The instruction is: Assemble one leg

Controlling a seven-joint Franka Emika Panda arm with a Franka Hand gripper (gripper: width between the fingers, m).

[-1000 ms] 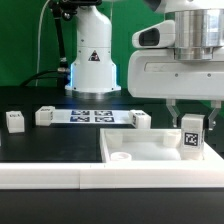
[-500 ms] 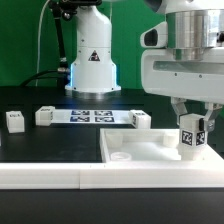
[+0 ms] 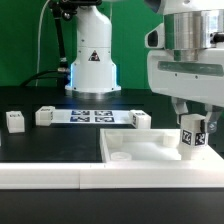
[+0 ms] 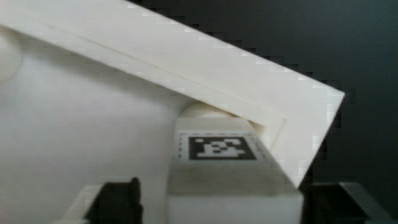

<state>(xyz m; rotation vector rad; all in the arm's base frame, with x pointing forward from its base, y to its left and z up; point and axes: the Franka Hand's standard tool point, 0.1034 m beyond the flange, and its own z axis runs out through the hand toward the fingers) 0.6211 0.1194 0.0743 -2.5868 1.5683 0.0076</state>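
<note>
The leg, a small white post with a black-and-white tag, stands slightly turned at the corner of the flat white panel on the exterior view's right. My gripper comes down from above and is shut on the leg's upper part. In the wrist view the leg sits between the two dark fingers, over the corner of the panel. Its lower end reaches down to the panel in the exterior view. A round socket shows at the panel's near corner.
Three more small white legs stand on the black table behind the panel. The marker board lies between them. A long white border bar runs along the front. The arm's white base stands at the back.
The gripper body has turned. The leg has turned with it, its tag face now angled, and stays over the same panel corner.
</note>
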